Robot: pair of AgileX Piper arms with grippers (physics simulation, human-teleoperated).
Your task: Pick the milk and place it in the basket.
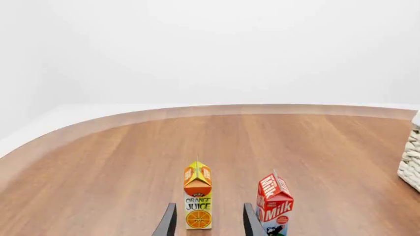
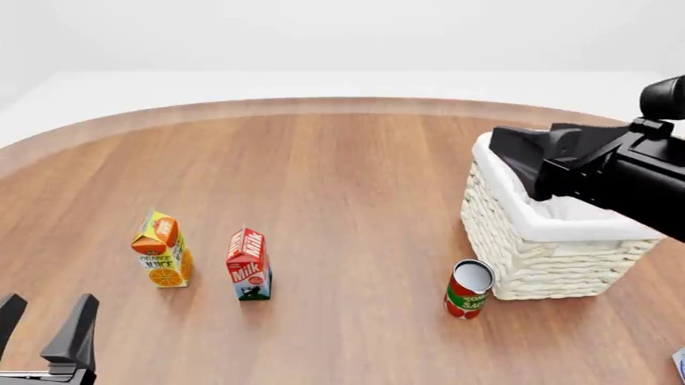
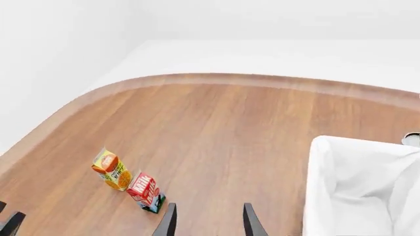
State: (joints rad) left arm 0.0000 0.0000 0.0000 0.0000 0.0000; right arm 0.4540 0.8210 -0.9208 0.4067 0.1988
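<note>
We see matte black bodies on both arms. Left hand (image 2: 43, 329): two flat, dark grey-black fingers tapering to blunt tips, mounted on a black base at the frame's lower edge. Right arm (image 2: 610, 172): chunky, angular black housing with faceted edges and a rounded, cylindrical black joint on top. Right hand (image 3: 208, 221): two slim, dark blade-like fingers, same shape as the left's. We can't make out any cables, screws or markings.

On the table (image 2: 354, 176) before me the 2 cartons stand side by side at the left, juice carton (image 2: 162, 249) left of the milk (image 2: 249, 264), with the can (image 2: 468, 289) just near-left of the basket (image 2: 535, 249) at the right.
</note>
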